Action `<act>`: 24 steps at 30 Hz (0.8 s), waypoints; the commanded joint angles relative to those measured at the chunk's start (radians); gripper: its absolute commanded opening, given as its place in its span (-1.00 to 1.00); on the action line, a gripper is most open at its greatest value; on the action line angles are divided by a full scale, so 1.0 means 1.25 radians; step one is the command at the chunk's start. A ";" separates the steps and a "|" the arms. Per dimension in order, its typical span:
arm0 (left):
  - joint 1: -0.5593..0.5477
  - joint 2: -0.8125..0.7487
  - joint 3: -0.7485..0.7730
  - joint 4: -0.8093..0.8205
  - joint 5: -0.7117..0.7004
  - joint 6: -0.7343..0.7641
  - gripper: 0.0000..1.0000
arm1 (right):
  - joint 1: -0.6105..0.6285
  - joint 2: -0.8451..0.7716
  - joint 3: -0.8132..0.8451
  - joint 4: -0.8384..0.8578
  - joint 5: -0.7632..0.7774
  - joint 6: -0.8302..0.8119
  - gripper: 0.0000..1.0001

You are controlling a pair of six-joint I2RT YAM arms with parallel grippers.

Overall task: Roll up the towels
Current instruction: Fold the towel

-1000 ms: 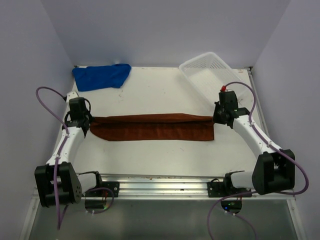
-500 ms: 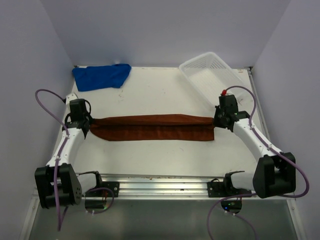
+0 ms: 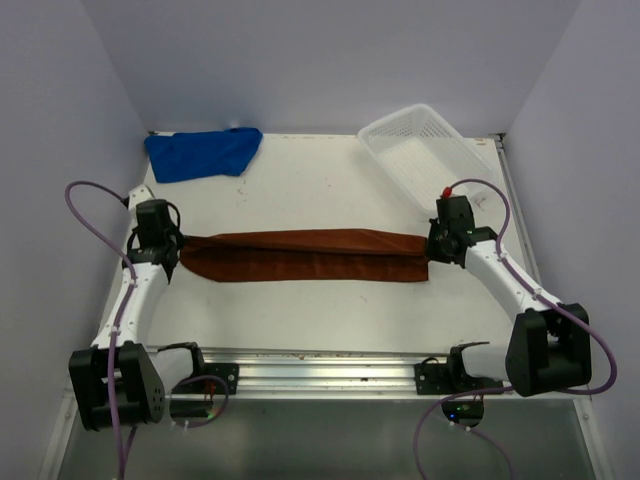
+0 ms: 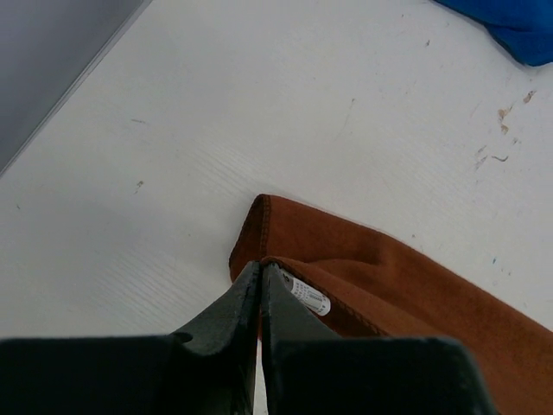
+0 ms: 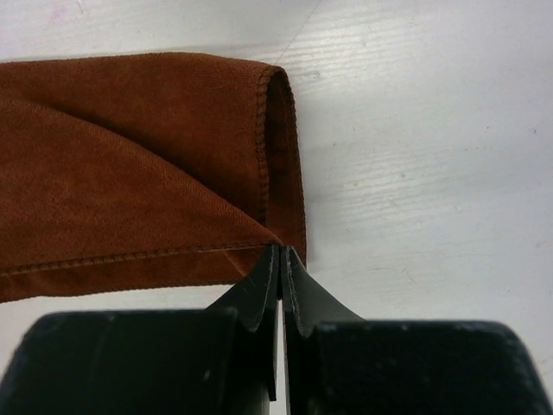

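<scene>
The rust-brown towel (image 3: 305,256) is plain, its hem stitched in the same colour, with a small white label (image 4: 307,296) printed dark. The blue towel (image 3: 203,152) is plain bright royal blue. Table (image 3: 300,190) white with faint brown specks; basket (image 3: 420,140) white mesh; left gripper (image 4: 261,270) and right gripper (image 5: 282,255) black, arms (image 3: 140,290) white.

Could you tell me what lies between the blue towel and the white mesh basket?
Nothing; the top view shows only bare tabletop between the blue towel and the mesh basket.

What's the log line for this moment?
left gripper: shut on brown towel end | right gripper: shut on other end | blue towel: far-left, unrolled
</scene>
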 commanded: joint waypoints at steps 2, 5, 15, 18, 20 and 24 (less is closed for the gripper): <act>-0.007 -0.053 -0.012 0.022 -0.031 0.012 -0.82 | -0.003 -0.014 -0.006 0.013 -0.002 0.008 -1.00; -0.017 -0.104 -0.018 0.023 -0.061 0.010 -0.78 | 0.001 -0.011 -0.009 0.014 -0.008 0.008 -1.00; -0.023 -0.190 -0.029 0.023 -0.115 0.004 -0.72 | 0.005 0.005 -0.006 0.011 -0.013 0.004 -1.00; -0.023 -0.188 -0.032 0.030 -0.112 0.003 -0.71 | 0.008 0.008 -0.005 0.008 -0.017 0.004 -1.00; -0.023 -0.177 -0.032 0.030 -0.109 0.003 -0.71 | 0.010 0.008 -0.005 0.007 -0.017 0.002 -0.99; -0.023 -0.162 -0.028 0.032 -0.092 0.000 -0.71 | 0.014 -0.001 -0.005 -0.004 -0.014 0.001 -0.74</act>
